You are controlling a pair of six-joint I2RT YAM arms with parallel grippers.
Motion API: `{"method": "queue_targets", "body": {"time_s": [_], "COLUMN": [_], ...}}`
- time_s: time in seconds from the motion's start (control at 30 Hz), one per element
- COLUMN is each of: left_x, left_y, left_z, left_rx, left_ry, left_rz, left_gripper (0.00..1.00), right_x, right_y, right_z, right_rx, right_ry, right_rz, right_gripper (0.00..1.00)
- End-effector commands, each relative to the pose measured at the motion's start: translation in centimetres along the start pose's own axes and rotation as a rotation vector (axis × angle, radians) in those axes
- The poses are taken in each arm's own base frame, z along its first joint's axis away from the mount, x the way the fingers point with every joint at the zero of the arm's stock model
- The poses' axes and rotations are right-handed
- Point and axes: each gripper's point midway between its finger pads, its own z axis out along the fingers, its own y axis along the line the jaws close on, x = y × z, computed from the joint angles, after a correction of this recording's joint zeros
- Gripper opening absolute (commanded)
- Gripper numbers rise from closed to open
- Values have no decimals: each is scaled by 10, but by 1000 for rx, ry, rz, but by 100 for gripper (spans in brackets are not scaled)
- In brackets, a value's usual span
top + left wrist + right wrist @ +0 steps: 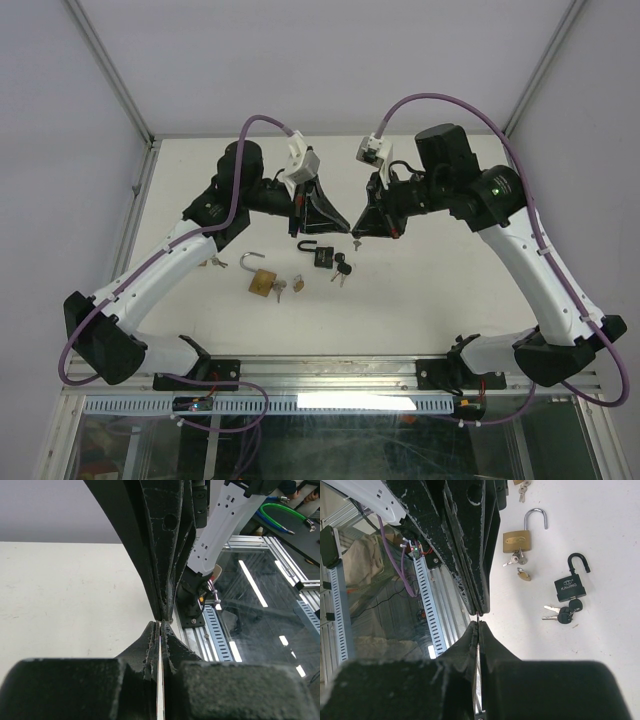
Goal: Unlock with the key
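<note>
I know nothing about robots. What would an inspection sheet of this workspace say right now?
Surface: white tabletop, flat and matte.
Job's things: brass padlock and black padlock lie apart, both with shackles swung open; black-headed keys lie beside the black one; small silver keys sit at the brass one's base.
Clutter: a further key bunch near the left arm.
Grippers: left gripper and right gripper are both shut, holding a small key between them.
Cables: purple cables loop along both arms.
Surroundings: aluminium frame, glass panel at the near edge, pale walls.
</note>
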Motion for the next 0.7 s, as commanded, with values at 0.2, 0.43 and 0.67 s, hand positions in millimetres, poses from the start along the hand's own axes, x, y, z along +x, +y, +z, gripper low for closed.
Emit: {"method": "queue_targets", "body": {"time_s": [0.2, 0.43, 0.67], "left_x": [-23, -24, -22], "left_y": [-1, -1, 4], "left_z": [-6, -12, -17], "left_rx": [-111, -181, -239], "left_ry": [-138, -203, -286], "left_rz": [9, -20, -140], "left_gripper": [0, 0, 0], "right_x": [-22, -25, -47], "right_y": [4, 0, 4], "right_z": [-12, -16, -36], "right_rx": [42, 84, 130], "right_ry": [-96, -150, -331], "right_rz": [-70, -95, -111], "right_gripper": [9, 46, 100]}}
